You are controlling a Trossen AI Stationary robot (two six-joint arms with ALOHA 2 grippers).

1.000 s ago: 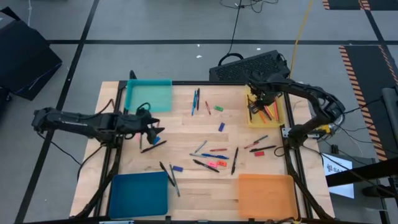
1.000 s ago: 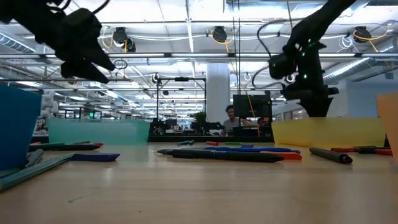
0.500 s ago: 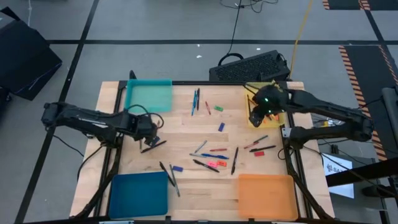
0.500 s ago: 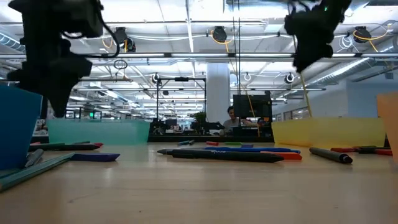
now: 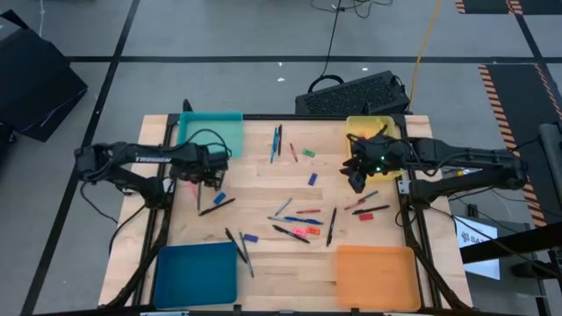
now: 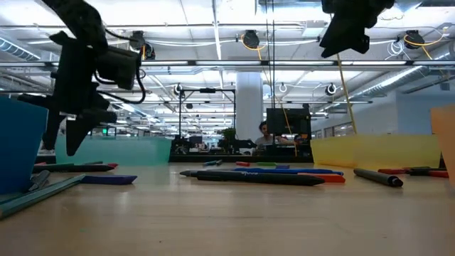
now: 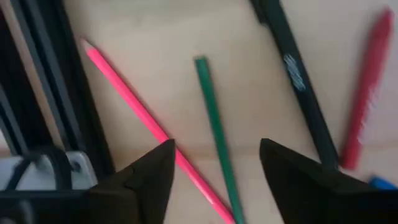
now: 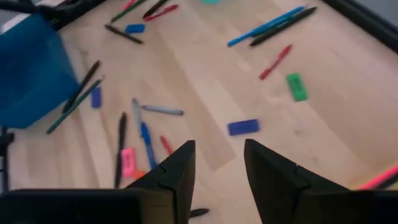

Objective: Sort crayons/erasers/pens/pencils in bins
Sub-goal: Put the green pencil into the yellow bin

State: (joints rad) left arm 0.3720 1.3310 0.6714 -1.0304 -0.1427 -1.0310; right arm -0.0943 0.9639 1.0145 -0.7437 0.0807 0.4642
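Left wrist view puts our left gripper [image 7: 214, 171], fingers spread and empty, right over a green pencil [image 7: 215, 130], a pink pencil [image 7: 134, 102] just beside it; we judge it lined up for a pick. A black pen [image 7: 295, 74] and red pen [image 7: 365, 87] lie close by. Farther across the table [image 5: 263, 175], our right gripper [image 5: 358, 175], also spread and empty, hovers just beside the yellow bin [image 5: 356, 132]; several erasers [image 8: 242, 126] and loose pens lie ahead.

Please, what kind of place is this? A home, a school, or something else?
Probably a large robotics lab or workshop. The wooden table stands on a grey floor with hazard tape, and the low view shows exposed ceiling pipes and a person at workstations beyond.
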